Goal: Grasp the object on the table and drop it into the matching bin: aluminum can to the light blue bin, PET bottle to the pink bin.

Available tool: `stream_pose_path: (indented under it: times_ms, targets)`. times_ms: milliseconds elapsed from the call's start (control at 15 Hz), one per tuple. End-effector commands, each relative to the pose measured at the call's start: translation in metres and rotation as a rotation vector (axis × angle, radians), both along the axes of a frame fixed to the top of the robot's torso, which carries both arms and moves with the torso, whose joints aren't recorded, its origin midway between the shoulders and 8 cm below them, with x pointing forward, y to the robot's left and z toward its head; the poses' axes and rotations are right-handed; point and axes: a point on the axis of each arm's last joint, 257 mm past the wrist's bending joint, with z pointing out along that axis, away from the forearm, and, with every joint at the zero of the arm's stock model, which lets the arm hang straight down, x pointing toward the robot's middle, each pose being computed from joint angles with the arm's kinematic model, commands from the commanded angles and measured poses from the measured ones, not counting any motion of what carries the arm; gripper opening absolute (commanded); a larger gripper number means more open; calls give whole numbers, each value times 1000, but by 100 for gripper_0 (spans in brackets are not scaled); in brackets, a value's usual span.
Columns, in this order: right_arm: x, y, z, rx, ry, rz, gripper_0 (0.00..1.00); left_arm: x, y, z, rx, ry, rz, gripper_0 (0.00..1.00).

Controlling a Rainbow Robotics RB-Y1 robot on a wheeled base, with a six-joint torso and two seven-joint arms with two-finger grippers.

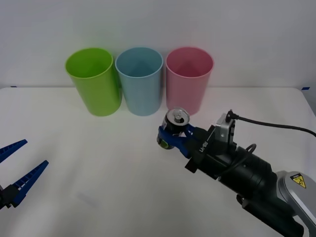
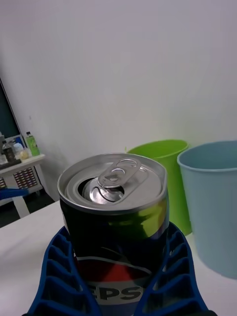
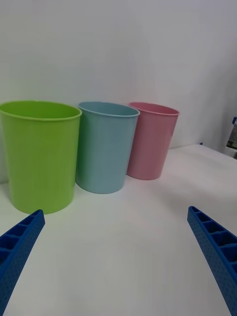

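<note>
The aluminum can (image 1: pixel 176 119) has a shiny silver top with a pull tab and a dark side with a red, white and blue logo (image 2: pixel 116 237). It stands upright between the blue ribbed fingers (image 2: pixel 54 276) of my right gripper (image 1: pixel 173 134), which is shut on it. The can is just in front of the pink bin (image 1: pixel 188 85) and to the right of the light blue bin (image 1: pixel 140 84). My left gripper (image 1: pixel 32 154) is open over the near left of the table (image 1: pixel 98 163), with nothing between its fingers (image 3: pixel 19 242).
A lime green bin (image 1: pixel 95 86) stands left of the light blue bin (image 3: pixel 106 148) and the pink bin (image 3: pixel 150 140), all in a row at the table's far edge before a white wall. A black cable (image 1: pixel 276 126) trails from the right wrist.
</note>
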Motion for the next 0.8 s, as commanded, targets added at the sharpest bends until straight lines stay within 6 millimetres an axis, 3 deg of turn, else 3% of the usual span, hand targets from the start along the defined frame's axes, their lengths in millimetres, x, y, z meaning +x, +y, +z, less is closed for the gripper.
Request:
stream_pose_path:
  times_ms: [67,400,800]
  targets:
    - [15,2,32,37,-29,-7,0,0,0,0,0,0,0,100]
    - [51,0,71,50,-100,-99,0,0,0,0,0,0,0,100]
    - [102,18,93,44,-127,-121,0,0,0,0,0,0,0,100]
